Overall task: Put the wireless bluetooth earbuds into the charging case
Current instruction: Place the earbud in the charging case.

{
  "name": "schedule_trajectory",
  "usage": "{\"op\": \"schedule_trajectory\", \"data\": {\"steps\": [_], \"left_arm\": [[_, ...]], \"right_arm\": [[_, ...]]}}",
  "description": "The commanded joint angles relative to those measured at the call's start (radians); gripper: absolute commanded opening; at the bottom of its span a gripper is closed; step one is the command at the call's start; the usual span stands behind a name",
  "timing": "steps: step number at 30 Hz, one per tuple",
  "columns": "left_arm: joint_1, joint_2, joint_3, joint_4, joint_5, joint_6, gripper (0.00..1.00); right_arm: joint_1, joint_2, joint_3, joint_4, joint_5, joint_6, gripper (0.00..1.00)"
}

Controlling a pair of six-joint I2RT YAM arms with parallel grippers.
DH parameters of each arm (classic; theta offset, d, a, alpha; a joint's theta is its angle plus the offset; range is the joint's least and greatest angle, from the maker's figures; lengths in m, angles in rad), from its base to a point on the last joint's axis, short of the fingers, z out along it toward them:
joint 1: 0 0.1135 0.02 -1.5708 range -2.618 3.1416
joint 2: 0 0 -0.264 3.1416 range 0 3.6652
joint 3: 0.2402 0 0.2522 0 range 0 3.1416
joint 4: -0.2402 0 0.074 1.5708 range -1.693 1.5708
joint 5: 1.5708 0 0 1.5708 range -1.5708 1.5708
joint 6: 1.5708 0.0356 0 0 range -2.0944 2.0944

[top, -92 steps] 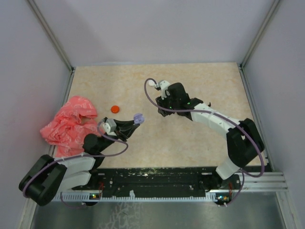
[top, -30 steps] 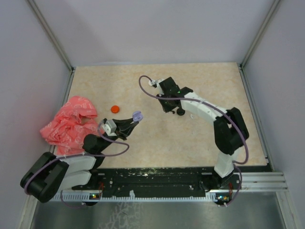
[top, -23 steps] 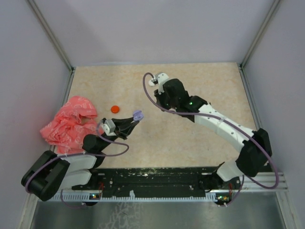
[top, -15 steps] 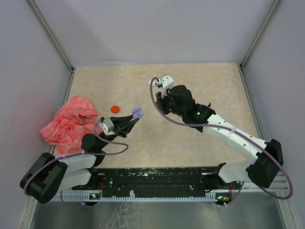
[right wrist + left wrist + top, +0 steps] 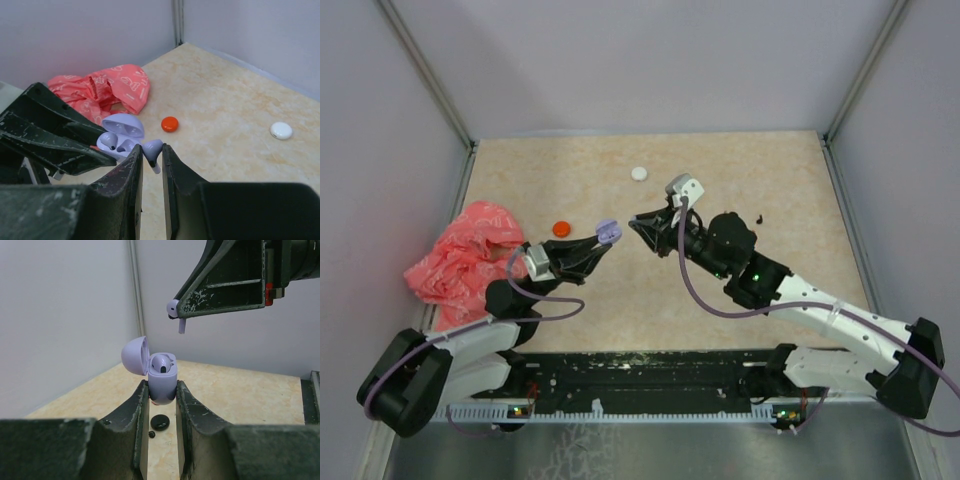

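Beige marbled surface [image 5: 740,170], grey walls around it. The left end effector [image 5: 162,392] is clamped on the lilac charging case [image 5: 163,382], which is off the surface, left of its middle, lid open with one earbud [image 5: 161,364] seated. The right end effector [image 5: 150,155] pinches a second lilac earbud [image 5: 152,148] just above the case, not touching. A pink bag [image 5: 460,262] lies at the left edge.

- Left arm [image 5: 470,345] and right arm [image 5: 825,312]: white shells alternating with black joint housings.
- A lilac cable [image 5: 692,290] loops along each arm.
- A small white camera block [image 5: 683,186] sits at each wrist.
- Left gripper [image 5: 162,388] and right gripper [image 5: 151,149]: dark, wedge-shaped fingers [image 5: 200,432], their paint scuffed and chipped pale.
- A green light [image 5: 752,271] glows on the right arm.
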Motion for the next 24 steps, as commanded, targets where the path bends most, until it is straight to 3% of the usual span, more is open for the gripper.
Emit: {"op": "schedule_trajectory", "data": {"steps": [1, 24], "left_arm": [[-0.003, -0.014, 0.03, 0.033, 0.023, -0.034, 0.0], [-0.003, -0.01, 0.03, 0.055, 0.014, -0.058, 0.0]], "right_arm": [[0.043, -0.022, -0.016, 0.207, -0.035, -0.003, 0.11], [0.088, 0.116, 0.036, 0.228, -0.035, -0.001, 0.12]]}}
